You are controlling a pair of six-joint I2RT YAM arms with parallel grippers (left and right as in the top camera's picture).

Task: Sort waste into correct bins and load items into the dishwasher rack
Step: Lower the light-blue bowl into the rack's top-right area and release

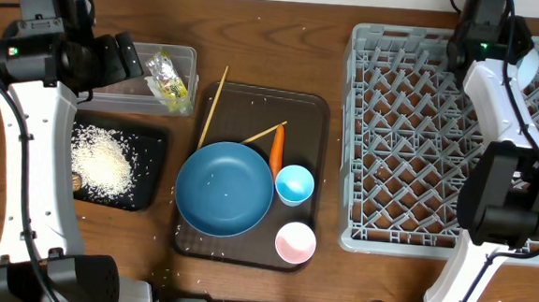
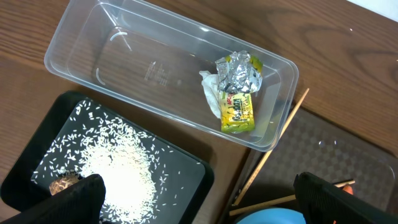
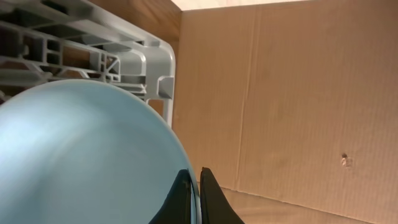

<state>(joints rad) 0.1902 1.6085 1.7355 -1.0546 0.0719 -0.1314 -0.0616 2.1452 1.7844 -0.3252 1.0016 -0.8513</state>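
While above tub (image 2: 74, 59), left gripper (image 2: 199, 198) agape.

Counted per kind. There was one dishwasher rack (image 1: 348, 137), and bins numbered two: a clear tub (image 2: 143, 62) and a black tray (image 1: 150, 186). One brown serving tray (image 1: 254, 103), one dark blue plate (image 1: 224, 188) and one light blue bowl (image 3: 81, 155) were noted. Cups numbered two: a light blue cup (image 1: 295, 184) and a pink cup (image 1: 295, 242). There were two chopsticks (image 1: 212, 105). Waste totalled five: one carrot (image 1: 276, 149), one wrapper (image 2: 239, 93), one paper wad (image 2: 210, 94), one rice heap (image 2: 118, 168), one brown lump (image 2: 62, 184).
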